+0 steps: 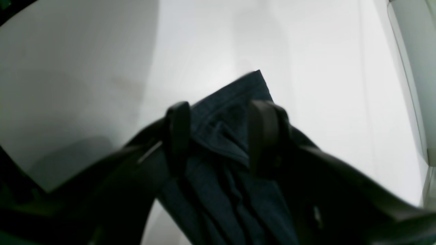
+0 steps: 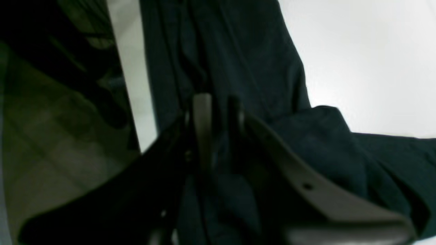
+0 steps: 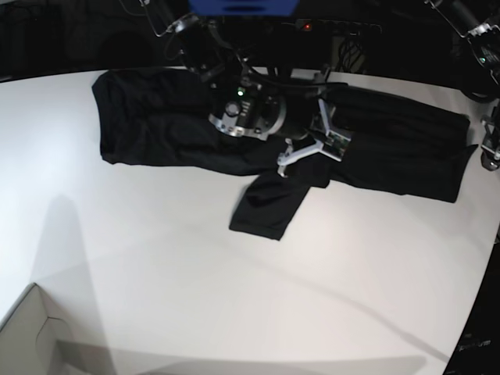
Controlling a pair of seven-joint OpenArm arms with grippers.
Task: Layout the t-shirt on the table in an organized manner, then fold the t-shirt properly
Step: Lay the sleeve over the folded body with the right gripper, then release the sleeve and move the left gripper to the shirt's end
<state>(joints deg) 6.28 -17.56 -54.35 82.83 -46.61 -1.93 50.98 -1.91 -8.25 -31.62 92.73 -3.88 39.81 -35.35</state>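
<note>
While the plain black thin-fabric t-shirt lies bunched along the far edge of my white table, left claw is open around a hem corner for spreading; right claw narrow, grip unclear.

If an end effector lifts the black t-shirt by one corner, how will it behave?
The t-shirt will probably droop limply: it lies creased and bunched. It seems light, being thin. On the smooth table it would likely drag rather than slide flat.
</note>
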